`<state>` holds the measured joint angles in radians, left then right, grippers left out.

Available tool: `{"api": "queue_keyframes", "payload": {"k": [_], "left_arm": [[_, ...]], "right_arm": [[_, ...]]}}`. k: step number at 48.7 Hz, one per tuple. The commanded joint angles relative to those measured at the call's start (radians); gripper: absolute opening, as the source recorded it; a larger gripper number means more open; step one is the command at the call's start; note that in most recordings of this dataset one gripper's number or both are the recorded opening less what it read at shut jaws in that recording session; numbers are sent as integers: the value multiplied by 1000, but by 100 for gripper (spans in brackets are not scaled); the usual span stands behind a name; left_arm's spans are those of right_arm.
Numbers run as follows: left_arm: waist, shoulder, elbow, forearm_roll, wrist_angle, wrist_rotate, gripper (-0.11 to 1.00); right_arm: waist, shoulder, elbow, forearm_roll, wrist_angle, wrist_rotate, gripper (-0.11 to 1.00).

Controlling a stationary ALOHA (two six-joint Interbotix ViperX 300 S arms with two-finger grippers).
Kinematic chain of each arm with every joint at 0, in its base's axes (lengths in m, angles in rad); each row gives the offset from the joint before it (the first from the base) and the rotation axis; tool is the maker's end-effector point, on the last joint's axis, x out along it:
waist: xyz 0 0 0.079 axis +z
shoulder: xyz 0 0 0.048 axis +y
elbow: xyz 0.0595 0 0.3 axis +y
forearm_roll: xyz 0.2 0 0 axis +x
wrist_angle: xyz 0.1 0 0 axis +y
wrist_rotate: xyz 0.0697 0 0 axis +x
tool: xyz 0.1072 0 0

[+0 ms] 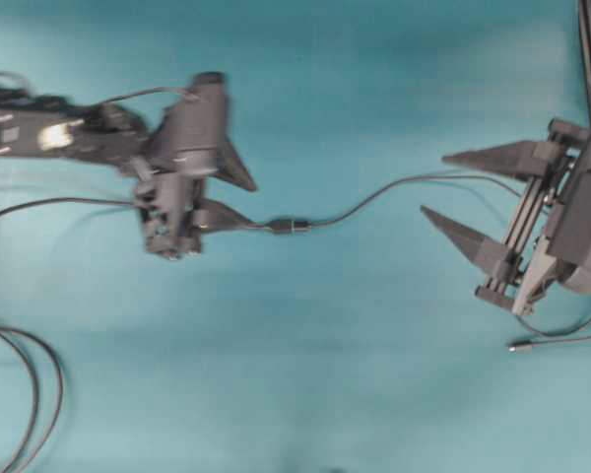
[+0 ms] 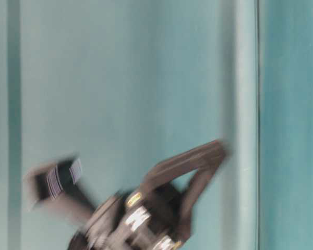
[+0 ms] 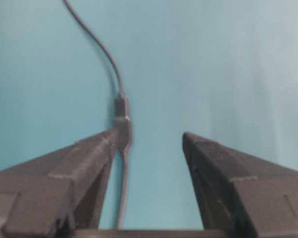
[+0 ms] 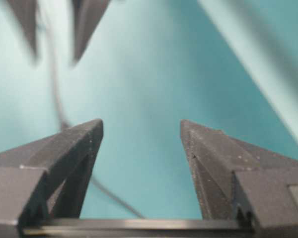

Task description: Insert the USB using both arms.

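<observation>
Two end effectors are over the blue surface [image 1: 325, 384], and both have their fingers spread wide with nothing pinched between them. The USB [image 1: 300, 225] lies flat on the surface near the middle of the overhead view. It is a short dark plug at the end of a thin dark cable [image 1: 374, 195]. That cable curves away toward 2 o'clock, to where the right arm is. No silver tip shows. The plug sits end to end with the dark socket [image 1: 279, 226], so I think it is already pushed in, though the picture is too small to be sure. The joined pair has its long side running from 9 o'clock to 3 o'clock in the overhead view. The left end effector [image 1: 257, 206] is much nearer. The plug is at about 4 o'clock from it, and the socket is right at the tip of its lower finger. In the left wrist view the USB [image 3: 120, 106] is at about 11 o'clock from the gap, standing up and down along the 12 to 6 line. The socket [image 3: 123, 130] looks like it touches one finger [image 3: 97, 148], but I cannot tell for sure. The right end effector [image 1: 434, 183] is well apart, with the plug out at about 8 o'clock from it. The table-level view is too blurred to help.
</observation>
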<state>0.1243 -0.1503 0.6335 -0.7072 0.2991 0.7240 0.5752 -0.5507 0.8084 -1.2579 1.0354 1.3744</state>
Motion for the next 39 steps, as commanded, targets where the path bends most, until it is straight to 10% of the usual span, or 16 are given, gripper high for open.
{"api": "queue_keyframes", "payload": {"k": [1, 12, 28, 39], "left_arm": [[-20, -114, 63, 0, -100, -14, 66], [-75, -334, 255, -2, -390, -14, 66], [-83, -650, 465, -2, -505, -17, 66], [-84, -833, 560, -3, -503, -17, 66]], "right_arm": [[-66, -11, 11, -6, -83, 3, 71], [-373, -35, 74, -51, -430, -3, 71], [-756, -75, 175, -63, -842, -11, 70], [-848, -74, 216, -63, -1097, -38, 71]]}}
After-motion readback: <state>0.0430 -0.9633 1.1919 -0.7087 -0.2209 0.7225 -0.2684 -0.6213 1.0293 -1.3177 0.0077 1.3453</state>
